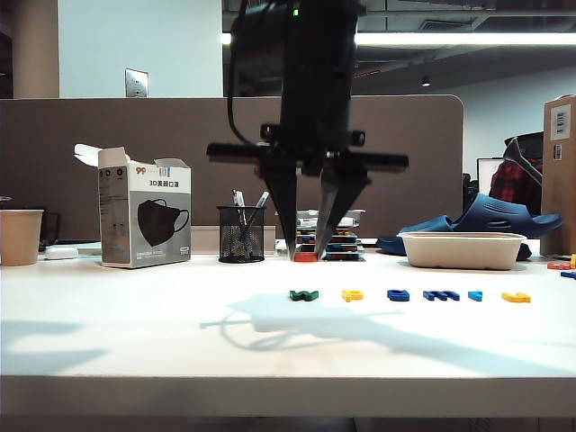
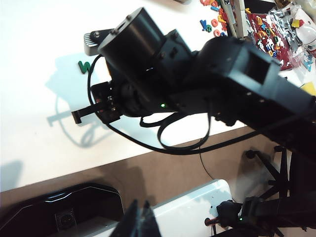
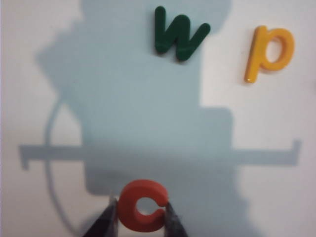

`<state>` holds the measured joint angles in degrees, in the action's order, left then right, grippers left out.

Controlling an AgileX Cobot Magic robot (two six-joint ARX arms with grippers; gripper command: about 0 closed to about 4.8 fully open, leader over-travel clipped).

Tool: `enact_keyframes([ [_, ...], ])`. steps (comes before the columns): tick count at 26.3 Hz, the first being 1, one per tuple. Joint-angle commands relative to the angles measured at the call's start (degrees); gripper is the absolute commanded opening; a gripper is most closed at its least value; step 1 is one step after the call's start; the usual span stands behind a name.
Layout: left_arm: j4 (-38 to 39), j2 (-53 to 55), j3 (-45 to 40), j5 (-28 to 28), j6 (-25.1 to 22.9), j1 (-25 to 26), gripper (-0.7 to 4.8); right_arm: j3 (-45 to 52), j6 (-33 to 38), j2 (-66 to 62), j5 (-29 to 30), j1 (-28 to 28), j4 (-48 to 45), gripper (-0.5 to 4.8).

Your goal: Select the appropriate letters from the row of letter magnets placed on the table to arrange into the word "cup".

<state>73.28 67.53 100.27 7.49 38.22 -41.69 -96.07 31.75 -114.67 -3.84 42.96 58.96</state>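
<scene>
I'm pinching the red "c" in the right gripper, lowering it flat at six o'clock of the green "w"; left gripper unclear.

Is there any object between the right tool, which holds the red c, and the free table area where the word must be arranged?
Nothing visible does. The right tool grips the red c in front of the letter row. Around it, the table is bare. The green w and yellow p lie apart. The left tool is off the table.

We are looking at a white tabletop carrying a row of letter magnets — green "w", yellow "p" — plus a mask box, pen cup and tray.
</scene>
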Motion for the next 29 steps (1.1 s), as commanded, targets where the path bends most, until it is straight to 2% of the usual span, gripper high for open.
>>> enact_keyframes([
  [1, -0.3, -0.1, 0.1, 0.1, -0.3, -0.1, -0.05, 1.1, 0.4, -0.2, -0.1, 0.3, -3.1, 1.13],
  [15, -0.3, -0.1, 0.1, 0.1, -0.3, -0.1, -0.05, 1.2, 0.5, -4.4, 0.3, 1.4, -6.9, 1.13],
  [29, -0.3, -0.1, 0.1, 0.1, -0.3, -0.1, -0.05, 1.2, 1.9, -6.7, 0.6, 1.7, -3.9, 1.13],
])
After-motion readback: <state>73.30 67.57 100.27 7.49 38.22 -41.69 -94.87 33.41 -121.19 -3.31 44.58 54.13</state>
